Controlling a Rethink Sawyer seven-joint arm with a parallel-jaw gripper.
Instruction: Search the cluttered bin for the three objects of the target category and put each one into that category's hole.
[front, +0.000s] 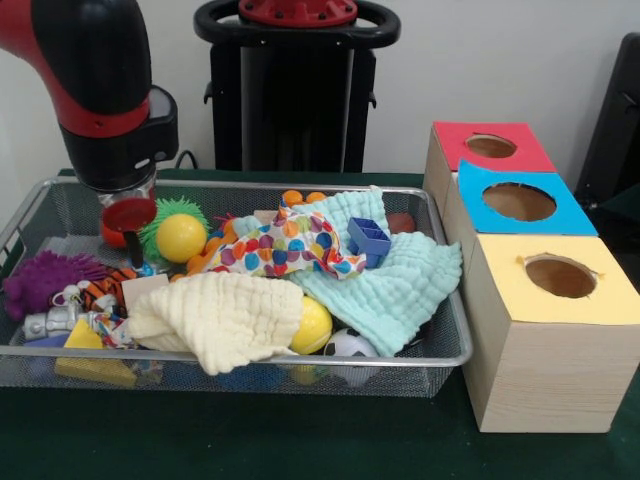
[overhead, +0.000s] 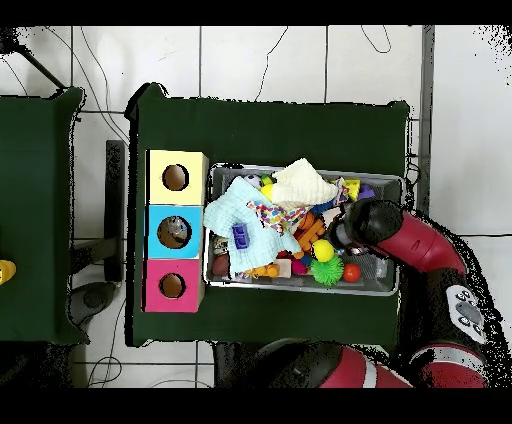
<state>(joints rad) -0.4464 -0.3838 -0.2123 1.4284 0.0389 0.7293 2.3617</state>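
Note:
The wire mesh bin (front: 250, 357) sits on the green table, full of toys and cloths; it also shows in the overhead view (overhead: 300, 287). No clear water bottle shows in either view; they are hidden or out of view. My gripper (front: 131, 240) hangs from the red and black arm inside the bin's far left corner, beside a red ball and a yellow ball (front: 181, 237). In the overhead view the arm's head (overhead: 372, 222) covers the gripper.
Three wooden boxes with round holes stand right of the bin: red-topped (front: 455, 140), blue-topped (front: 470, 190), yellow-topped (front: 540, 370). In the bin lie a cream cloth (front: 220, 315), a mint cloth (front: 400, 280), a dotted cloth (front: 285, 245), a purple spiky ball (front: 45, 275) and a green spiky ball (front: 180, 208).

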